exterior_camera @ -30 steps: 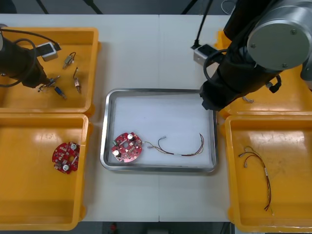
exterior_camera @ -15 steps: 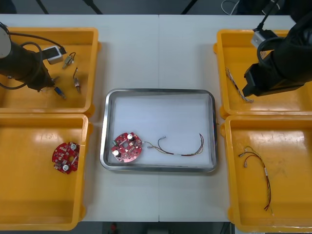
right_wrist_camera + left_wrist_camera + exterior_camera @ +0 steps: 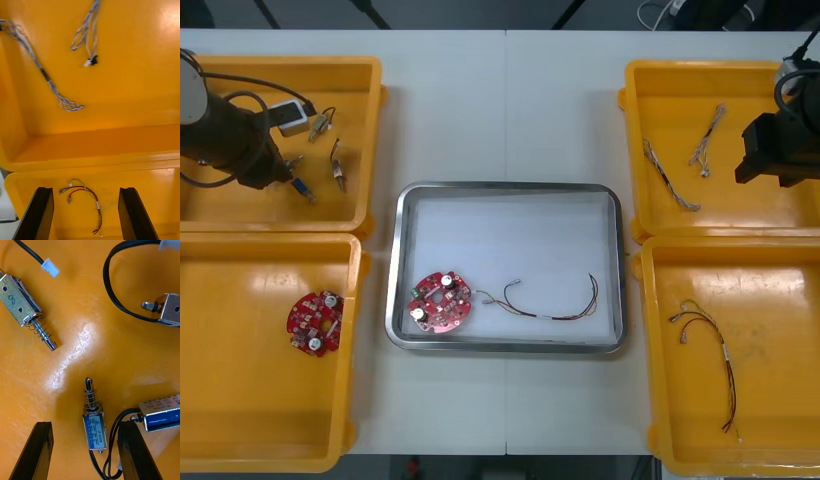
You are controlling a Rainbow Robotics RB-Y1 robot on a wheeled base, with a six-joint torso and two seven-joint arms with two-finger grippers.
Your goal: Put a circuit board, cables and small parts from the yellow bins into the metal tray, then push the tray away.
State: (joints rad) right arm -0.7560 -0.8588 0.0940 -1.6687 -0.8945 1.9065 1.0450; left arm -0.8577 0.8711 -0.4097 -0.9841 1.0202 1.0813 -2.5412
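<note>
Metal tray (image 3: 510, 238) holds circuit board (image 3: 441, 301), cable (image 3: 552, 307)

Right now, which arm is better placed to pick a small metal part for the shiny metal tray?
Left. The left gripper hangs open in the far left yellow bin, a small metal part between its fingers. The right gripper, open, is over the right-side yellow bins, which hold cables.

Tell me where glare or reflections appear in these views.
Left wrist view: a white glare streak crosses the bin floor among the small metal parts. Right wrist view: a soft highlight on the far bin. Front view: the metal tray rim glints.
</note>
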